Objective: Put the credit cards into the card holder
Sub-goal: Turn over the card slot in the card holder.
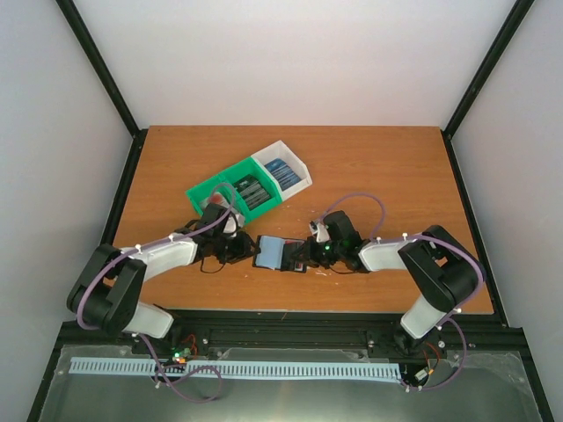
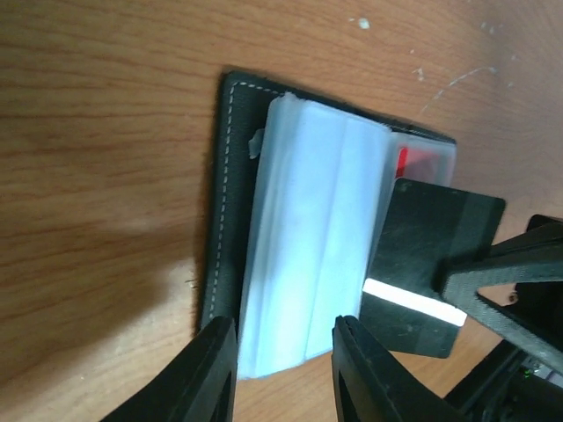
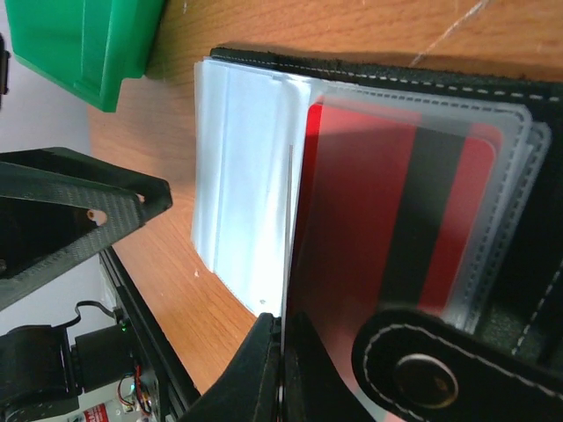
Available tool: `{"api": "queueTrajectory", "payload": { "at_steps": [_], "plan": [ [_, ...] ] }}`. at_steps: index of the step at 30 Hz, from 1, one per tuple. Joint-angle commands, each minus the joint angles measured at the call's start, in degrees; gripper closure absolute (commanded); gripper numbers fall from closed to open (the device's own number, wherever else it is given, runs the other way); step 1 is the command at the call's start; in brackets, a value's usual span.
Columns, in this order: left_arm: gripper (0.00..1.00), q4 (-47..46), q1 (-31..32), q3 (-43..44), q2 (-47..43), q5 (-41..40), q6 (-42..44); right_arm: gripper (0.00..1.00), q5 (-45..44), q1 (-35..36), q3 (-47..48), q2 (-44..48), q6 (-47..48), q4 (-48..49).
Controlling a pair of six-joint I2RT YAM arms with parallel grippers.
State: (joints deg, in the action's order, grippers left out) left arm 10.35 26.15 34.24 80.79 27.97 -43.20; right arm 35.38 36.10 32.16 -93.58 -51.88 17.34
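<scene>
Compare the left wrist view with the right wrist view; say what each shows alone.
Left wrist only: the face of a dark card with a white stripe, pinched by the right gripper. Right wrist only: a green bin corner and the wallet's snap tab. Both: the open black wallet, its clear sleeves, and a red card tucked in one.

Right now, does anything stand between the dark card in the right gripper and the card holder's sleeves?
Nothing visible does. The dark card, held by the right gripper, has its edge at the sleeves of the card holder. The left gripper straddles the sleeves' end, beside the card's path.
</scene>
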Motion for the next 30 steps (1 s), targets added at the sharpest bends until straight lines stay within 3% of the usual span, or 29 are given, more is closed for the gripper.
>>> {"api": "queueTrajectory", "payload": {
  "at_steps": [1, 6, 13, 16, 18, 23, 30],
  "plan": [
    [0.65, -1.6, 0.3, 1.9, 2.14, 0.18, 1.8, 0.97, 0.37, -0.3, 1.36, -0.74, 0.61, 2.23],
    [0.64, -3.97, 0.3, 2.75, 4.46, 2.01, 2.27, 0.97, -1.07, -0.32, 1.32, 0.16, 1.81, 0.56],
    [0.81, -4.33, 0.3, 3.91, 5.66, 3.83, 2.88, 0.97, -2.0, -0.34, 1.11, 0.94, 2.57, -0.93],
    [0.84, -4.47, 0.3, 3.92, 5.84, 4.57, 2.94, 0.97, -2.19, -0.37, 1.05, 1.07, 2.49, -0.89],
    [0.82, -4.03, 0.31, 3.75, 5.77, 4.05, 2.95, 0.97, -2.22, -0.35, 1.06, 1.25, 2.44, -0.98],
    [0.68, -1.56, 0.31, 3.98, 5.17, -0.54, 3.54, 0.97, -2.93, -0.37, 1.06, 1.9, 2.82, -1.81],
    [0.67, -1.62, 0.39, 3.57, 6.79, 2.04, 3.74, 0.97, -3.01, -0.35, 1.09, 1.65, 2.71, -1.72]
  ]
}}
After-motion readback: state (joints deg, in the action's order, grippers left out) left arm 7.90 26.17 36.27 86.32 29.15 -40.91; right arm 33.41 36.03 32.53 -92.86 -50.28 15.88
